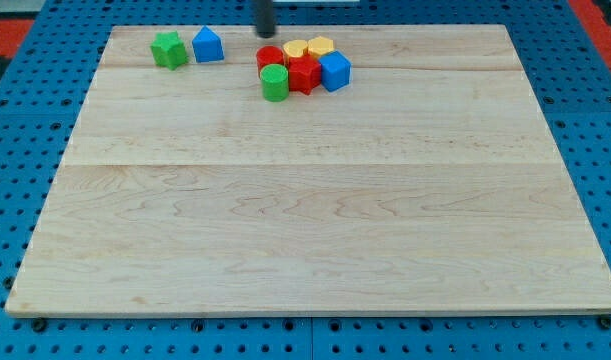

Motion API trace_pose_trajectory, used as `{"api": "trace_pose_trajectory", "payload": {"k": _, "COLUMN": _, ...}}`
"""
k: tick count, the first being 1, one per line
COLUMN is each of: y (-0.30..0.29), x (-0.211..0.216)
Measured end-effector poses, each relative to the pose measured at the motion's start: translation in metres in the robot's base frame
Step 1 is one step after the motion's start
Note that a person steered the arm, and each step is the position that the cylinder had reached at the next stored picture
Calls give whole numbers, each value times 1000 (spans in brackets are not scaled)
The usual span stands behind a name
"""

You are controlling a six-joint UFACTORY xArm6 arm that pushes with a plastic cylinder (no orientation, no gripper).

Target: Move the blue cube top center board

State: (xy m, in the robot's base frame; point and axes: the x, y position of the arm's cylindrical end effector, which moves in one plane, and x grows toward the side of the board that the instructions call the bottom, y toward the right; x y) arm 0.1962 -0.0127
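The blue cube (335, 71), glossy and turned corner-on, sits at the right edge of a cluster near the wooden worktop's (315, 220) top centre, touching the red block (303, 74). My tip (266, 33), jawless, stands up-left of the cube.

Straight dark grey rod, smooth and round, my tip (266, 34) blunt

rod (265, 15): blurred, top cut off | yellow blocks (307, 48): partly hidden
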Motion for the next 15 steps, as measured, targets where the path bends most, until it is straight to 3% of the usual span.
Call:
{"api": "trace_pose_trajectory", "payload": {"k": 1, "y": 88, "x": 18}}
{"api": "trace_pose_trajectory", "payload": {"k": 3, "y": 12, "x": 81}}
{"api": "trace_pose_trajectory", "payload": {"k": 5, "y": -15, "x": 74}}
{"api": "trace_pose_trajectory", "payload": {"k": 6, "y": 45, "x": 54}}
{"api": "trace_pose_trajectory", "payload": {"k": 7, "y": 162, "x": 23}}
{"api": "trace_pose_trajectory", "payload": {"k": 8, "y": 154, "x": 86}}
{"api": "trace_pose_trajectory", "payload": {"k": 9, "y": 104, "x": 137}}
{"api": "trace_pose_trajectory", "payload": {"k": 10, "y": 66, "x": 131}}
{"api": "trace_pose_trajectory", "payload": {"k": 12, "y": 19, "x": 71}}
{"api": "trace_pose_trajectory", "payload": {"k": 14, "y": -28, "x": 63}}
{"api": "trace_pose_trajectory", "payload": {"k": 15, "y": -85, "x": 70}}
